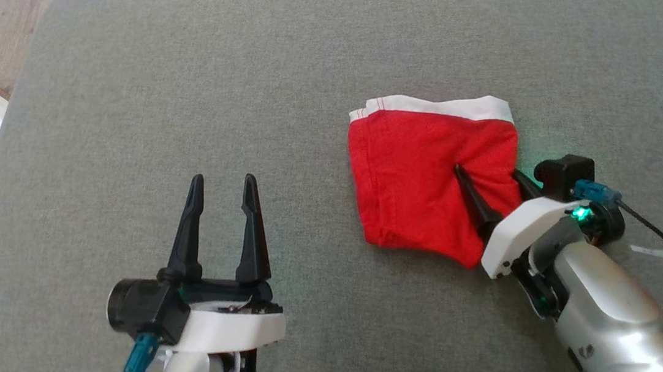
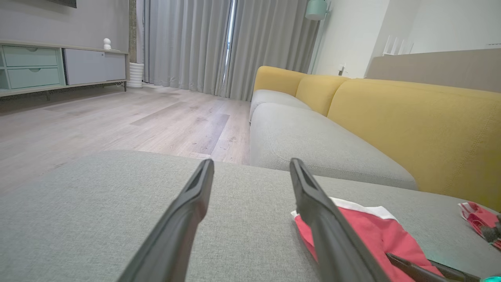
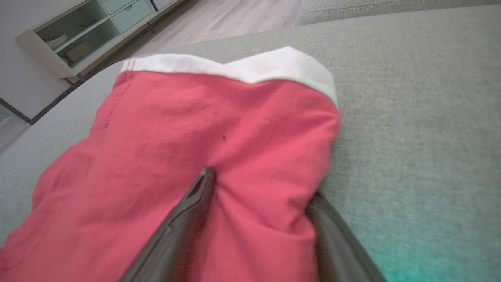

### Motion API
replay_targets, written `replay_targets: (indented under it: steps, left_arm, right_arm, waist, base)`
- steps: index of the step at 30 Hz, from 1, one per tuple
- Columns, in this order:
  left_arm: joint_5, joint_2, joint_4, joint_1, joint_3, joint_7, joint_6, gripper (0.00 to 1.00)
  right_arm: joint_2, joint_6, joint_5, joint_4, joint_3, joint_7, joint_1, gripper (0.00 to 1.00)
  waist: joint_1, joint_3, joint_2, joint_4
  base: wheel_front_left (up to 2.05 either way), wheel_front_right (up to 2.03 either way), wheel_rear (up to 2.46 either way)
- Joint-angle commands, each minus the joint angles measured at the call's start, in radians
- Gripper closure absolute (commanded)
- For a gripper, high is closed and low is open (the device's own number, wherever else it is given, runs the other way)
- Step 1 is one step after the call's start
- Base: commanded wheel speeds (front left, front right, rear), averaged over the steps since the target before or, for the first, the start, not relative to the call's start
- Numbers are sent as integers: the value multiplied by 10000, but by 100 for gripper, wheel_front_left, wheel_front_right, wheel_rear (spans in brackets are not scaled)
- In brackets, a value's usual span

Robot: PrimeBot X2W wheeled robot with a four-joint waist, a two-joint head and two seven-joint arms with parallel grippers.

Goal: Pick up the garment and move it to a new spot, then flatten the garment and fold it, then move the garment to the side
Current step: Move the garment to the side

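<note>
Now the right fingers (image 1: 474, 195) stand wide, straddling a puckered ridge of cloth at the garment's (image 1: 410, 171) lower right edge. One lies on top of the red fabric and the other sits at its border, partly tucked under, with nothing pinched yet. The left fingers (image 1: 186, 232) are also spread wide, empty, hovering over bare cushion (image 1: 233, 67) well apart from the garment. The garment rests right of centre on the grey cushion as a compact red block, its white waistband on the far side. It looks folded already, so the step in hand is probably the last one — moving it aside. Next, the right fingers need to close firmly on that ridge, catching every layer so the fold holds. No brand, label or writing can be read.
</note>
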Motion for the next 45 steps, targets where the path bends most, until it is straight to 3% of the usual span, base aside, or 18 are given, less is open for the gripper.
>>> replay_targets:
  steps: [1,6,11,16,22,27,32,39,45]
  left_arm:
    - [114,31,-312,-347,361,-51,-29,0]
    - [223,31,-325,-289,476,-51,-28,0]
    - [251,31,-396,-197,456,-51,-59,0]
    - [282,31,-560,-162,422,-51,-47,0]
    - [382,31,-650,-226,281,-51,-102,0]
    - [419,31,-728,-427,142,-51,-99,0]
    - [455,31,-773,-755,13,-51,-149,0]
    - [388,31,-791,-1187,-89,-51,-220,0]
    - [312,31,-785,-1373,-19,-51,-259,0]
  right_arm:
    - [197,75,99,259,404,-52,-25,100]
    - [197,75,-238,613,442,-571,-287,100]
    - [197,75,-1540,580,203,-1071,-576,100]
    - [197,75,-3290,-65,-368,-1036,-697,100]
    - [-122,75,-4428,-1044,-623,-488,-705,100]
    - [-1271,75,-4484,-2001,-298,259,-930,100]
    - [-2772,75,-3771,-2804,147,1086,-1332,100]
    - [-5079,75,-2794,-2864,640,2054,-1628,100]
    - [-6468,75,-2278,-2903,901,2584,-1772,100]
  waist:
    - [0,5,0,30]
    - [0,-128,0,-166]
    - [0,-381,0,-728]
    - [0,-549,0,-1574]
    - [0,-597,0,-2452]
    - [0,-405,0,-3162]
    - [0,24,0,-3522]
    - [0,650,0,-3460]
    - [0,1029,0,-3218]
  base:
    - [0,0,0]
    - [0,0,0]
    - [0,0,0]
    - [0,0,0]
    - [0,0,0]
    - [0,0,0]
    - [0,0,0]
    - [0,0,0]
    - [0,0,0]
